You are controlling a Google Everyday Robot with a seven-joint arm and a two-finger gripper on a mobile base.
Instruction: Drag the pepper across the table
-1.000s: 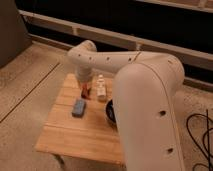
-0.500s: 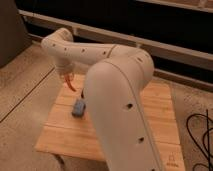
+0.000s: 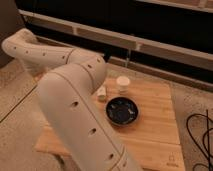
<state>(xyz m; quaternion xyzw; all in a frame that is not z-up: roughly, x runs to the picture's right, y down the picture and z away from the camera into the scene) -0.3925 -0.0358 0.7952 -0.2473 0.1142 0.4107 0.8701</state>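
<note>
The pepper is hidden. My large beige arm (image 3: 75, 105) rises from the bottom centre, bends at an elbow (image 3: 20, 47) near the upper centre and reaches left past the table's left edge. The gripper is shut and hidden behind the arm's own bulk off the table's far left corner; whether it holds anything does not show. The table has a light wooden plank top with a small dark logo (image 3: 172, 161) at its near right corner.
A dark bowl (image 3: 122, 110) sits mid-table. Behind it stand a white cup (image 3: 122, 83) and a small white object (image 3: 101, 92) close to the arm. Black cables (image 3: 200, 135) lie on the floor to the right. A dark wall with rails runs along the back.
The arm has swung and now covers the left half of the table. The blue-grey block and the orange pepper seen earlier are hidden behind it; the bowl and cup now show.
</note>
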